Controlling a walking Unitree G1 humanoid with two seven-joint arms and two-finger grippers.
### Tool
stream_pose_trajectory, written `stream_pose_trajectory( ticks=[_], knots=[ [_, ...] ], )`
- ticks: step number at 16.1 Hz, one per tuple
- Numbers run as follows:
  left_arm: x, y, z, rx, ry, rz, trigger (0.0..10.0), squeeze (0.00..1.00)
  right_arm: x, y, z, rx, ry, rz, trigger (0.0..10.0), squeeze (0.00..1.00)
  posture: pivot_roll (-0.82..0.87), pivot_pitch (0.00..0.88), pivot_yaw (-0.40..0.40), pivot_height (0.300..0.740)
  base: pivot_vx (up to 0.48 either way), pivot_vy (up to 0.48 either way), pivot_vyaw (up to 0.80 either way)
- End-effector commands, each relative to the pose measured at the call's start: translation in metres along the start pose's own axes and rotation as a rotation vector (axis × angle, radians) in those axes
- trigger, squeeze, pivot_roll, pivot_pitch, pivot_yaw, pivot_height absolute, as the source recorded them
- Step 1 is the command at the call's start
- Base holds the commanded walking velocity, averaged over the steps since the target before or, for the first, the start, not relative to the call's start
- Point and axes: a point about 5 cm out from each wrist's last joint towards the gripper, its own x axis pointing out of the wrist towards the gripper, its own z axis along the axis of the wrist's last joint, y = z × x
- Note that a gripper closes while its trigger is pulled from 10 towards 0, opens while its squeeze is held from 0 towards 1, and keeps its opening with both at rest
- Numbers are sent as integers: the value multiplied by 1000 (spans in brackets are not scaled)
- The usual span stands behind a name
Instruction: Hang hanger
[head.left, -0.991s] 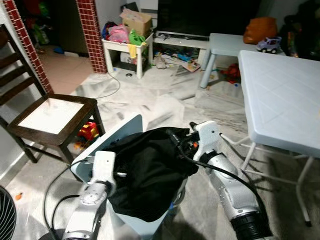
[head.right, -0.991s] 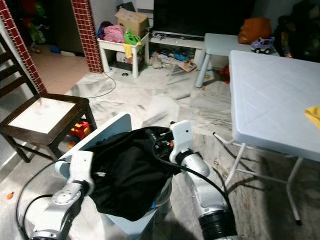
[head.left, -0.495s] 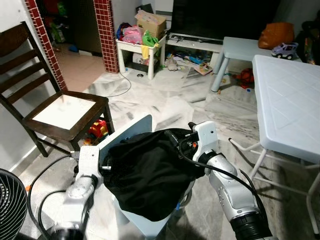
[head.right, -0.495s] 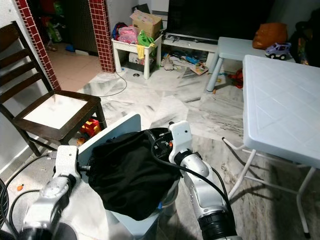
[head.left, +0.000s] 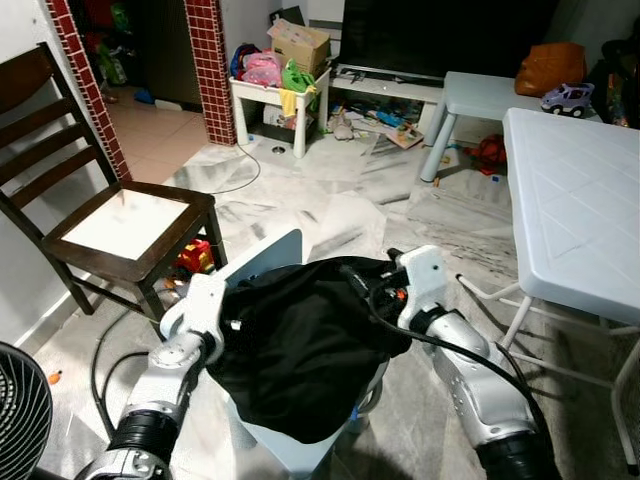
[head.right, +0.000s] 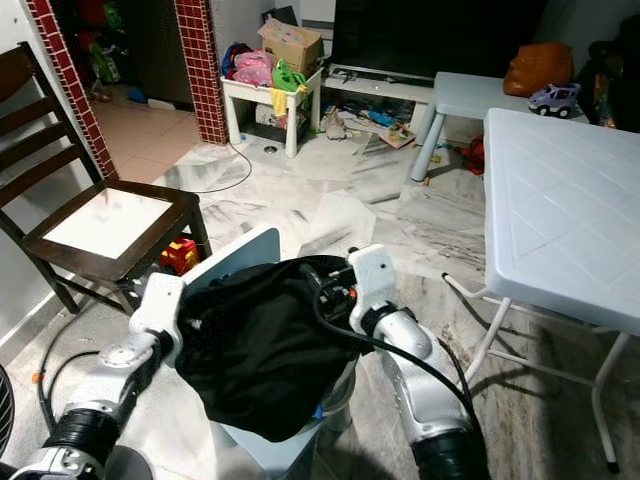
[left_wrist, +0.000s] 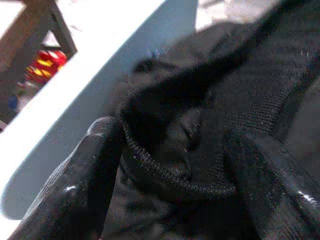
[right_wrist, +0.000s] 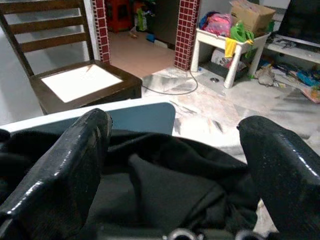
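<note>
- A black garment (head.left: 300, 350) lies heaped over a light blue plastic chair (head.left: 262, 262) just in front of the robot, draping down over the seat edge
- No hanger can be made out among the dark folds, so where it sits relative to either gripper cannot be told
- The left gripper (left_wrist: 172, 165) is pressed into the garment's left side; in the left wrist view its two black fingers (left_wrist: 85, 185) stand apart with a ribbed hem of the black cloth bunched between them
- Whether those fingers actually pinch the hem or merely straddle it cannot be told
- The right gripper (right_wrist: 175, 150) reaches in at the garment's upper right edge; the right wrist view shows its fingers (right_wrist: 65, 165) spread wide, with the black cloth lying below and between them and the chair's blue back just beyond
- The right fingers do not close on anything; the cloth sits in the gap without being clamped
- A dark wooden chair (head.left: 120, 225) with a pale seat stands to the robot's left, with a red toy (head.left: 197, 257) on the floor under it
- A white folding table (head.left: 575, 200) stands to the right, well apart from the blue chair
- A fan (head.left: 20, 410) sits at the near left
</note>
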Motion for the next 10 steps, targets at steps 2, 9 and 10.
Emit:
stream_pose_trajectory(
  ticks=[2, 9, 10],
  knots=[
    [4, -5, 0, 23, 12, -28, 0, 0, -3, -3, 5, -13, -5, 0, 10000, 0, -60, 1, -27, 740, 0, 0, 0],
    [6, 3, 5, 17, -43, 31, 0, 0, 1, -1, 7, -21, 6, 19, 10000, 0, -38, 0, -43, 740, 0, 0, 0],
    [6, 3, 5, 15, -45, 30, 0, 0, 2, 0, 6, -21, 7, 22, 10000, 0, -36, 0, -44, 740, 0, 0, 0]
  ],
)
